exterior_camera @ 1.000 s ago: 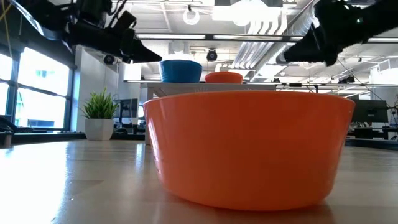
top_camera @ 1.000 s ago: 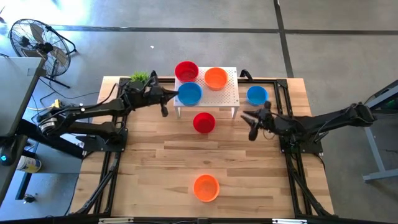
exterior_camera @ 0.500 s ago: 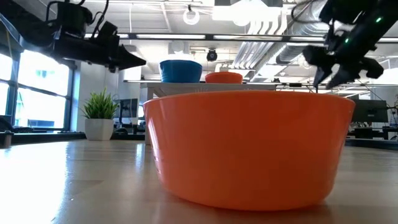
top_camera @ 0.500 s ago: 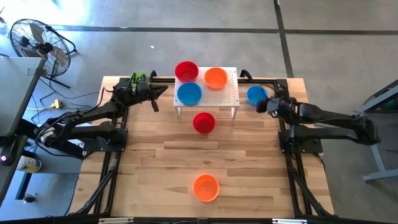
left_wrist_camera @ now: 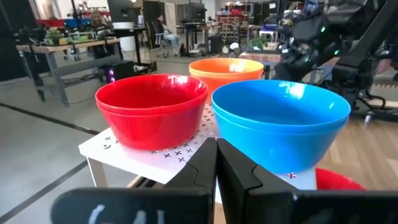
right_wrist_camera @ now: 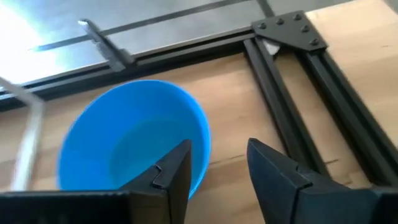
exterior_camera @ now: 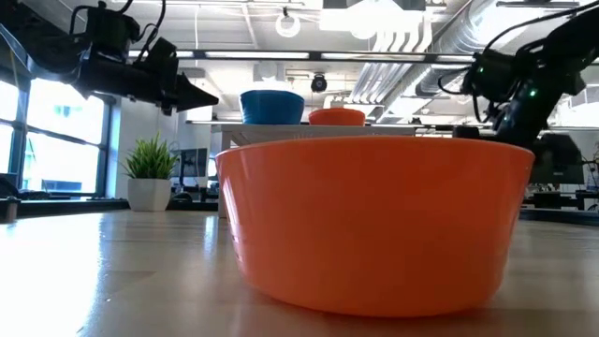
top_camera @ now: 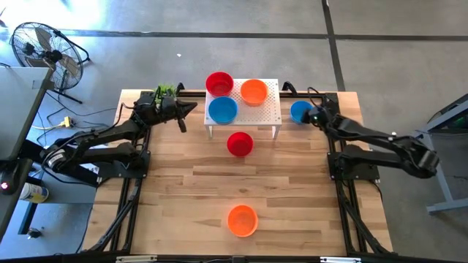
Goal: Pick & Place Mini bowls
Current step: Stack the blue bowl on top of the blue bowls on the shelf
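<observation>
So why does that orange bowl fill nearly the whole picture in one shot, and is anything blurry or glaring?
Low view: the orange bowl sits right by the lens, so it looms and hides most of the table. Right wrist view: the white stand's leg beside the blue bowl is smeared. High view: bright glare on the floor beyond the table.

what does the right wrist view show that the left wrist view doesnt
Only the right wrist view shows the lone blue bowl on the table by the black frame corner, with the open right gripper astride its rim. Only the left wrist view shows the white stand holding a red bowl, an orange bowl and another blue bowl, past the shut left gripper. Both show the wooden tabletop.
</observation>
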Action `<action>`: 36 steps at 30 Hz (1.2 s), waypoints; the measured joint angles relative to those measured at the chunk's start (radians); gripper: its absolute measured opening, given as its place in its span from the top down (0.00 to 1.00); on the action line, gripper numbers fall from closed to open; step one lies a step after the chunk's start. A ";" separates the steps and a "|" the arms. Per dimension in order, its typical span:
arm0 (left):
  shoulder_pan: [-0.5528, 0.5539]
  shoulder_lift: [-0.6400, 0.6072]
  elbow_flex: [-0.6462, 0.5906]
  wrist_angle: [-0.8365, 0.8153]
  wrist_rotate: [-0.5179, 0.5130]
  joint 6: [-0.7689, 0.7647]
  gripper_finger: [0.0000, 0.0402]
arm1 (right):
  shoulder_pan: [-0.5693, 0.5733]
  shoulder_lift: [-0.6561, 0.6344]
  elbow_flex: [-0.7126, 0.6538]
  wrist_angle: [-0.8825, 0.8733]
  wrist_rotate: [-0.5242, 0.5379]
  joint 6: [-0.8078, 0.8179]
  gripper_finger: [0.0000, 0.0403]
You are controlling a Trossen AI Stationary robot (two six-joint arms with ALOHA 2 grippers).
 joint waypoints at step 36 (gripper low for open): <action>0.000 0.006 0.000 -0.005 0.054 -0.028 0.99 | -0.072 0.132 0.072 -0.106 -0.274 -0.143 0.99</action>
